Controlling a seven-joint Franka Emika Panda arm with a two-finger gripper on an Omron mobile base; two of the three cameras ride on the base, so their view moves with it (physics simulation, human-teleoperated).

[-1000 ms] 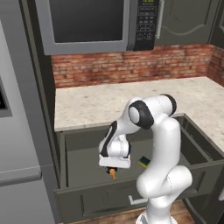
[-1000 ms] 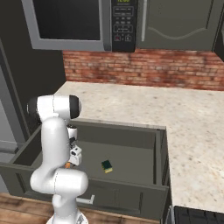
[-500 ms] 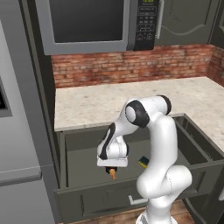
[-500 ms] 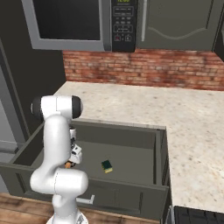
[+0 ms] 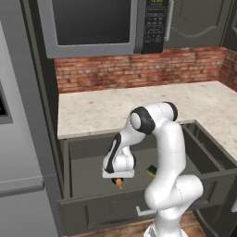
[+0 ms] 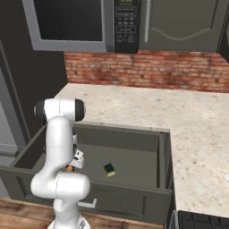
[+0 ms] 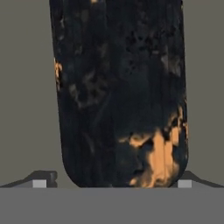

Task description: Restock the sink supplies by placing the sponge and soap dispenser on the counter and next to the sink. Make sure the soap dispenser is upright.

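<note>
Gripper (image 7: 112,183) wide around soap dispenser (image 7: 120,92), sponge (image 6: 109,169) nearby in drawer (image 6: 134,154).

Soap dispenser (image 7: 118,87) mottled matt black; counter (image 5: 139,109) speckled stone; wall (image 5: 139,69) rough brick.

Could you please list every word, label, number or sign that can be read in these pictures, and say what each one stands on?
No text can be read with certainty.
Microwave control panel: a green display and rows of buttons, too small and blurred to read.
Soap dispenser: black body with orange patches, no legible label.
Sponge: no markings.
Drawer and counter: no signs or labels.
</note>
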